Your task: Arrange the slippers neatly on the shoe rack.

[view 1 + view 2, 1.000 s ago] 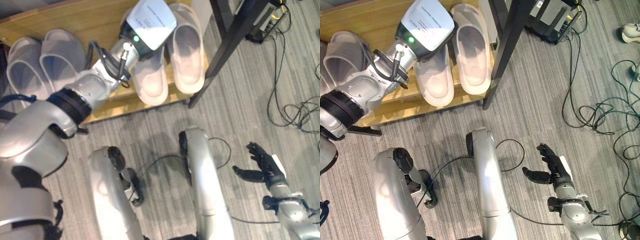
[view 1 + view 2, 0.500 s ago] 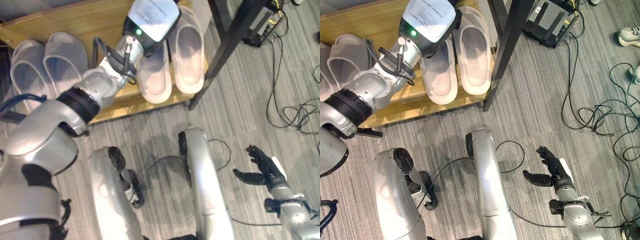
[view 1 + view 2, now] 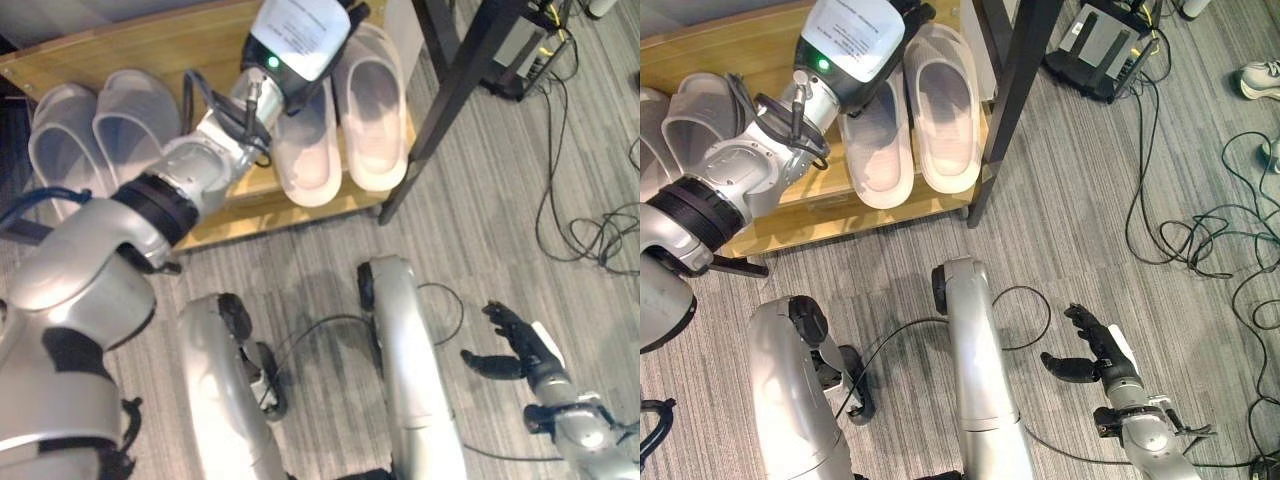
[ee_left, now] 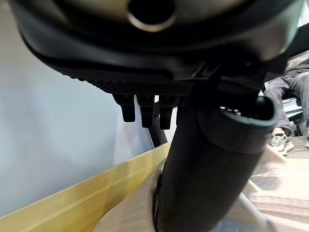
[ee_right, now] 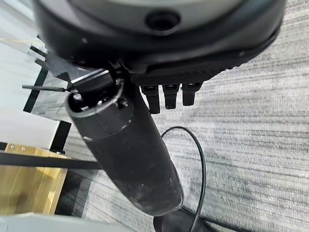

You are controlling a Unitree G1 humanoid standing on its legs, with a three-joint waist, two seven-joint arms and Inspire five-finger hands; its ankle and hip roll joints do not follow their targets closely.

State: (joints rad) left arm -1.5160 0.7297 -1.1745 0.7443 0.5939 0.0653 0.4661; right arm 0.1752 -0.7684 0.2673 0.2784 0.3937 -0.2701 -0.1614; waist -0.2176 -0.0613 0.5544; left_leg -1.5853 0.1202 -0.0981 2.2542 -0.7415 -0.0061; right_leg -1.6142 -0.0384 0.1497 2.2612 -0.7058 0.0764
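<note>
Two pale pink slippers lie side by side, heels toward me, at the right end of the wooden shoe rack (image 3: 190, 45). My left arm covers the toe of the left slipper (image 3: 308, 150); the right slipper (image 3: 372, 110) lies bare. My left hand (image 3: 912, 14) reaches over that toe end, fingers straight. In the left wrist view its thumb (image 4: 207, 169) rests against the slipper (image 4: 130, 212). Two grey slippers (image 3: 60, 140) (image 3: 135, 125) lie at the rack's left end. My right hand (image 3: 520, 345) hangs open over the carpet, low on the right.
A black slanted post (image 3: 450, 90) stands against the rack's right end. Loose cables (image 3: 590, 220) lie on the grey carpet to the right, near a black device (image 3: 1105, 50). A person's shoe (image 3: 1260, 75) is at the far right.
My left arm has reached farther toward the back of the rack, and the left pink slipper sits a little farther in. My right hand has sunk slightly.
</note>
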